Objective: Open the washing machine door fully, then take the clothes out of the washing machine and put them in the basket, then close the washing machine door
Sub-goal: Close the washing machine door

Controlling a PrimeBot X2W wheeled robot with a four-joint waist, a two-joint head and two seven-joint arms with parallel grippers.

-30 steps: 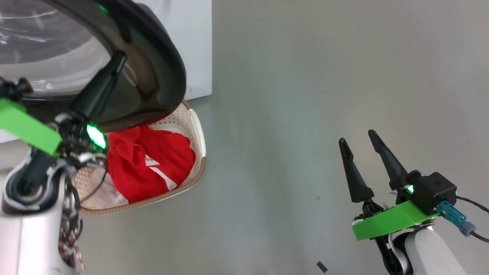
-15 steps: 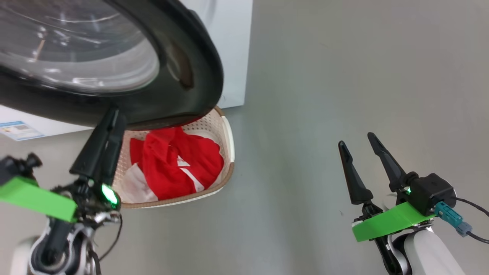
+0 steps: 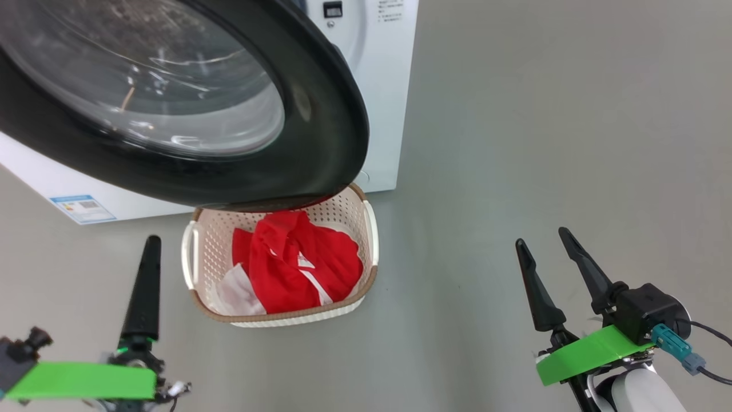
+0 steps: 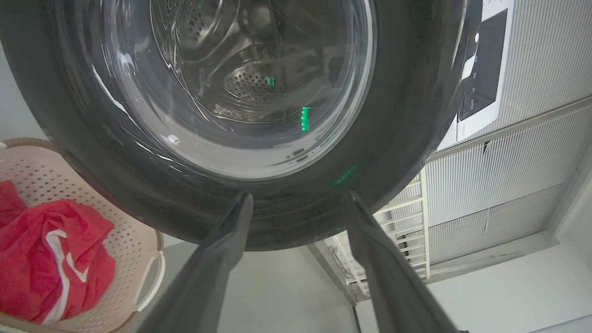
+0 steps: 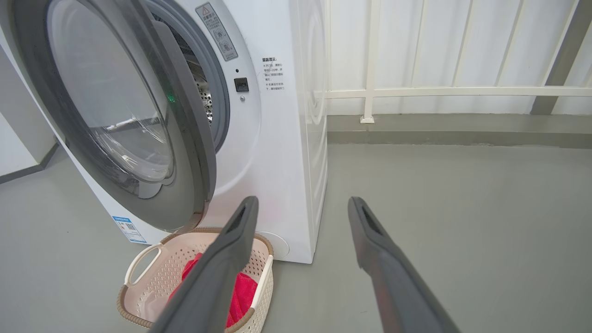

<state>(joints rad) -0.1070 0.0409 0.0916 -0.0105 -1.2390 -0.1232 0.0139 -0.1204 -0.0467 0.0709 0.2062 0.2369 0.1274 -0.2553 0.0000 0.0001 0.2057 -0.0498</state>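
Observation:
The washing machine door, black-rimmed with a bulging glass window, stands part open from the white washing machine and overhangs the basket's back edge. The cream perforated basket sits on the floor below it and holds the red clothes and a white cloth piece. My left gripper is open, empty and just short of the door's lower rim. In the head view one of its fingers rises left of the basket. My right gripper hangs open and empty over bare floor to the right. The steel drum shows through the glass.
A blue label marks the machine's lower front corner. Grey floor spreads to the right of the machine and basket. A white railing and a pale wall stand behind, with slatted panels beside the machine.
My left gripper has opened and drawn back down from the door's rim. The head camera has shifted, bringing the whole basket and more of the machine into view. The right gripper stays open.

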